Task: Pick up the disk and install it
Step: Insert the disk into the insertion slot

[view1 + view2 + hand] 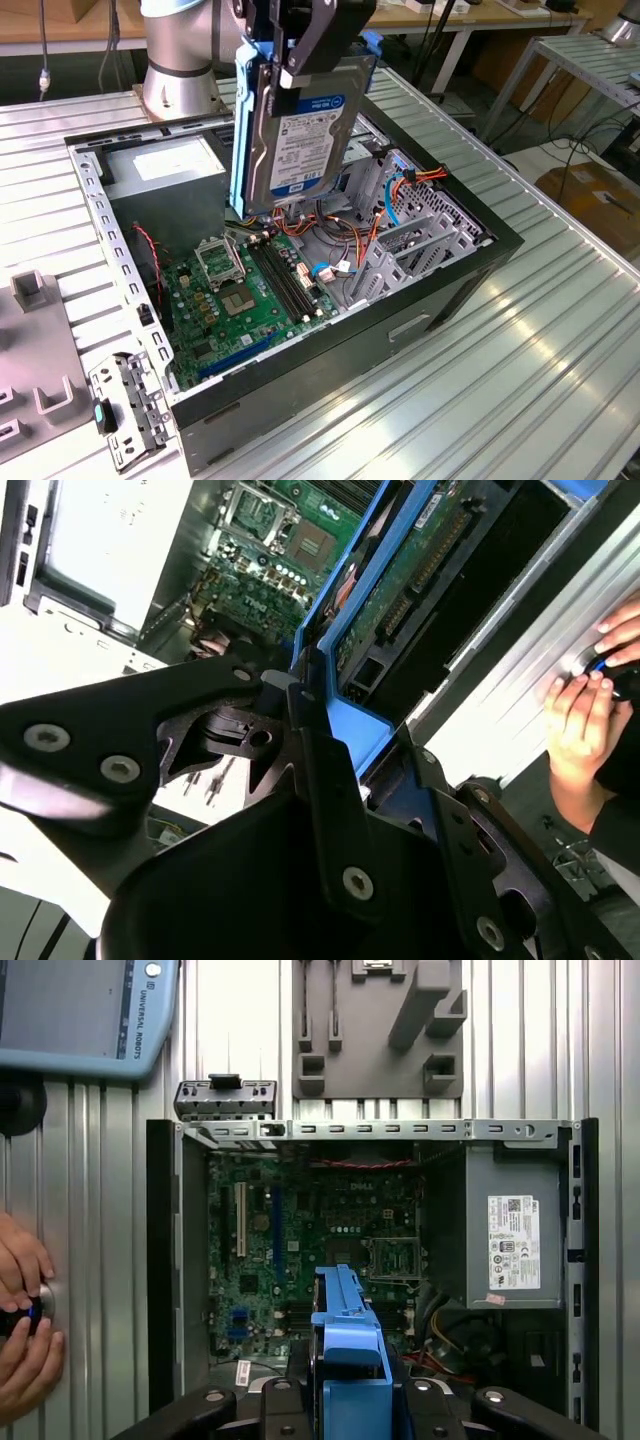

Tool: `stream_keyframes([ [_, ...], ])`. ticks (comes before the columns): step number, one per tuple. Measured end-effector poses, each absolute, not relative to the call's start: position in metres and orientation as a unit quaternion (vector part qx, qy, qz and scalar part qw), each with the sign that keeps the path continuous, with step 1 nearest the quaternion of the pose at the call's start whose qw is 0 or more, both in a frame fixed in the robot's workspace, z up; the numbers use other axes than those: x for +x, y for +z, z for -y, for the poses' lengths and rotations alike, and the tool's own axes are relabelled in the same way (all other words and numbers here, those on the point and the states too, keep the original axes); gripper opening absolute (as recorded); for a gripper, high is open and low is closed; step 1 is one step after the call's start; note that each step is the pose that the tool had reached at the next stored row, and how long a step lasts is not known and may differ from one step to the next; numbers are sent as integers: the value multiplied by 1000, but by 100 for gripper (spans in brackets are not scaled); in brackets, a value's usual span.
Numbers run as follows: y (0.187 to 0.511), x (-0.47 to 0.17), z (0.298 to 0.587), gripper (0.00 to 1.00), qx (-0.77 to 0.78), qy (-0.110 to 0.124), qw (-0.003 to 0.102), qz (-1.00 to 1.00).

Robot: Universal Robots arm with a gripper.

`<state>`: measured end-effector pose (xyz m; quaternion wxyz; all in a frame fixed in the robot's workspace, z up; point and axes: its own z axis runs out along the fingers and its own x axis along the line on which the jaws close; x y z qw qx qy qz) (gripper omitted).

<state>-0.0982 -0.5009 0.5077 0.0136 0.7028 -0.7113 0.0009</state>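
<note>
At the exterior view's left a grey fixture plate [30, 340] lies on the ribbed metal table [540, 360]. A loose metal bracket [128, 405] (teal latch on it) lies just beside the open computer case [330, 370]. Inside the case, the power supply [165, 170] fills the far corner and the green motherboard [240, 300] covers the floor. Further right stand a metal drive cage [405, 250] and orange wires [352, 232]. Over the motherboard hangs the gripper [300, 65], its fingers clamped on the upper end of the disk [295, 150]. The disk is upright, with its blue carrier frame along the edges. In the first wrist view a person's hands [25, 1320] lie on the table beside the case.
</note>
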Motion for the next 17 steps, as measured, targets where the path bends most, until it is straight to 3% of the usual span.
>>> stream_keyframes([
  [17, 502, -47, 525, 37, 703, 3, 15, 711],
])
